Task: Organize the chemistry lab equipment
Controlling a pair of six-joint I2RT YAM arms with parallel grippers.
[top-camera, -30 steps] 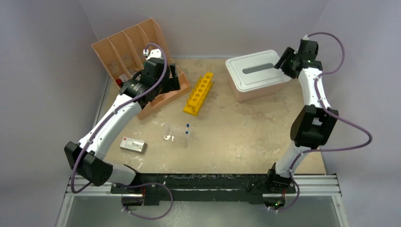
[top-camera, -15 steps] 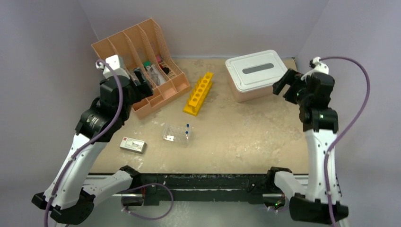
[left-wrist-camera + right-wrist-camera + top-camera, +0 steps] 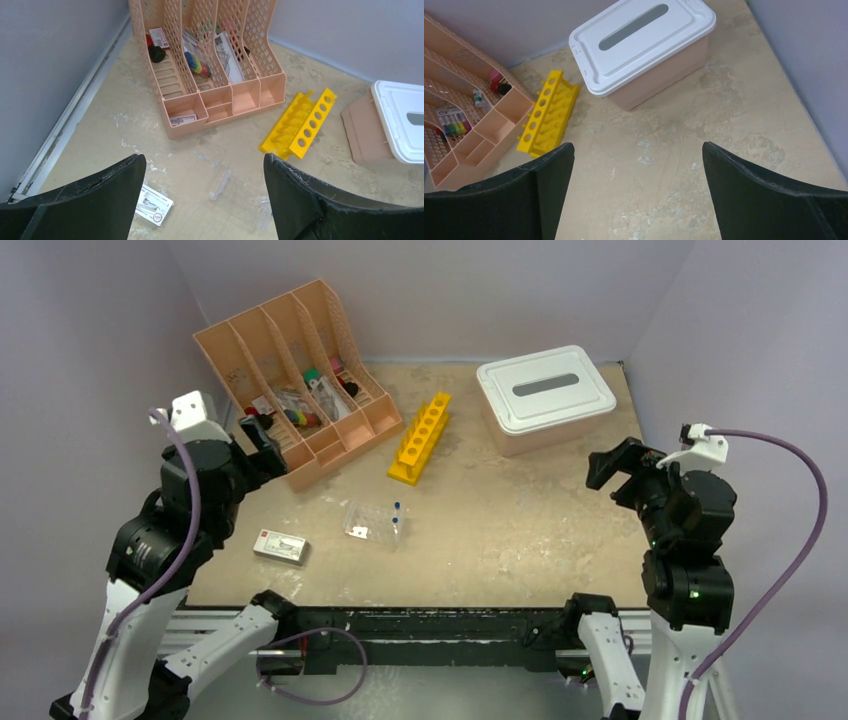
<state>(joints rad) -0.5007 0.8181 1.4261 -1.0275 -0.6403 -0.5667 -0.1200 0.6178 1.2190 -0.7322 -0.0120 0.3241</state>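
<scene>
A clear bag of blue-tipped pipettes [image 3: 375,521] lies flat mid-table; in the left wrist view the pipettes [image 3: 223,184] look faint and glassy. A white packet [image 3: 280,546] [image 3: 152,204] lies to their left, near the front edge. Several small loose items [image 3: 300,410] [image 3: 200,65] sit in the slots of the peach organizer. My left gripper [image 3: 262,445] [image 3: 204,160] hangs open and empty above the table, in front of the organizer. My right gripper [image 3: 615,465] [image 3: 638,146] hangs open and empty over bare table on the right, in front of the tub.
The peach slotted organizer [image 3: 325,455] [image 3: 187,107] [image 3: 499,125] stands at the back left. A yellow test tube rack [image 3: 420,438] [image 3: 300,127] [image 3: 549,117] lies beside it. A pink tub with a white lid [image 3: 545,395] [image 3: 644,45] [image 3: 395,125] stands at the back right. Walls close three sides.
Both arms have pulled back towards the near edge and risen. The left gripper has left the organizer. The right gripper has moved away from the tub and its jaws have spread wider.
</scene>
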